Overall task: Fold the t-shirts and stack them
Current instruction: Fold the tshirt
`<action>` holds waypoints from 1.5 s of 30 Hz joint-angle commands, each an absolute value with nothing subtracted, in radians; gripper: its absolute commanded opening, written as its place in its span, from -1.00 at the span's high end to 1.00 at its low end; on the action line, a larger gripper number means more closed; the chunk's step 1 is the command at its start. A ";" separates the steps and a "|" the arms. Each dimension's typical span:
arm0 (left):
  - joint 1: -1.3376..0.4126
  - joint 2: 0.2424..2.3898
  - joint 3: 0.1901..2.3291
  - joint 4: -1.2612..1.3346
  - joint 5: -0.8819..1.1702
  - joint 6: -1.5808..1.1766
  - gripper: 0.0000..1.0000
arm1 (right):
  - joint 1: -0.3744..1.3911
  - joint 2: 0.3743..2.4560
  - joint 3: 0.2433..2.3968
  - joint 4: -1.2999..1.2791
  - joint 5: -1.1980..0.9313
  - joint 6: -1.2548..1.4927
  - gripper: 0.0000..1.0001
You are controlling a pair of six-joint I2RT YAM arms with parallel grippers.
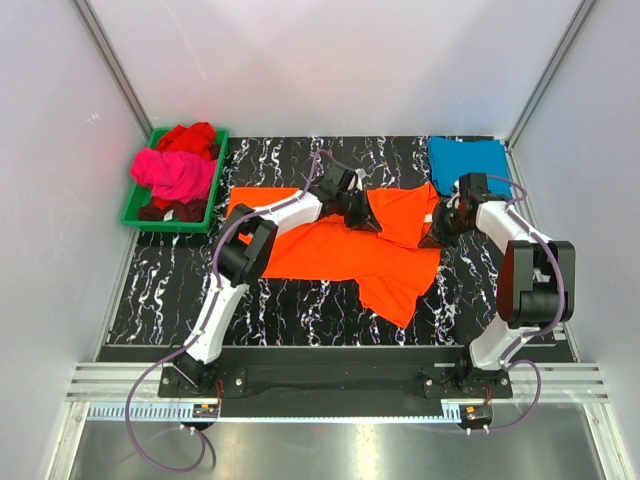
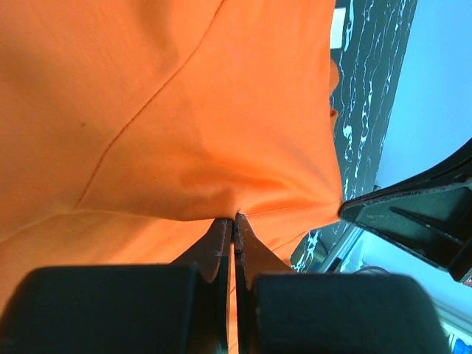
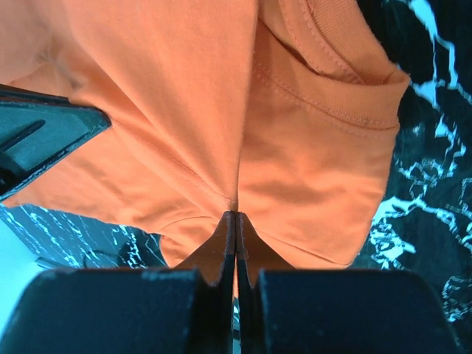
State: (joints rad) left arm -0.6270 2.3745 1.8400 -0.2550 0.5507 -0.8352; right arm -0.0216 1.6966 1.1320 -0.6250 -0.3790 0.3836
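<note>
The orange t-shirt (image 1: 320,250) lies across the middle of the tabletop (image 1: 300,312), its long side running left to right in the top view. The left pincer (image 1: 368,218) and the right pincer (image 1: 432,235) are both squeezed shut on its cloth near the right end. Most of the shirt spreads to the left of them and toward the bottom of the frame.
</note>
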 commanded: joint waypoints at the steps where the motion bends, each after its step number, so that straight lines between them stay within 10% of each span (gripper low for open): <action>1: -0.623 2.359 1.891 -0.265 0.581 -0.825 1.00 | -0.025 1.621 1.105 -0.606 -0.364 0.439 1.00; 25: -0.618 2.332 1.896 -0.365 0.546 -0.798 1.00 | -0.025 1.518 1.074 -0.506 -0.285 0.517 1.00; 28: -0.618 2.327 1.885 -0.364 0.543 -0.790 1.00 | -0.058 1.615 1.135 -0.430 -0.320 0.456 0.51; 32: -0.618 2.339 1.896 -0.385 0.538 -0.785 1.00 | -0.106 1.816 1.352 -0.419 -0.350 0.422 0.36; 35: -0.621 2.326 1.902 -0.423 0.506 -0.756 0.37 | -0.112 1.909 1.461 -0.422 -0.337 0.394 0.37; 45: -0.744 2.164 1.907 -0.482 0.174 -0.454 0.10 | -0.141 2.124 1.621 -0.348 -0.476 0.365 0.36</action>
State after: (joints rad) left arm -0.6712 2.2787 1.8698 -0.5289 0.3153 -0.5831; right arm -0.1379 2.0663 1.5566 -0.3820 -0.4129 0.3973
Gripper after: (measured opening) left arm 0.452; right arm 0.318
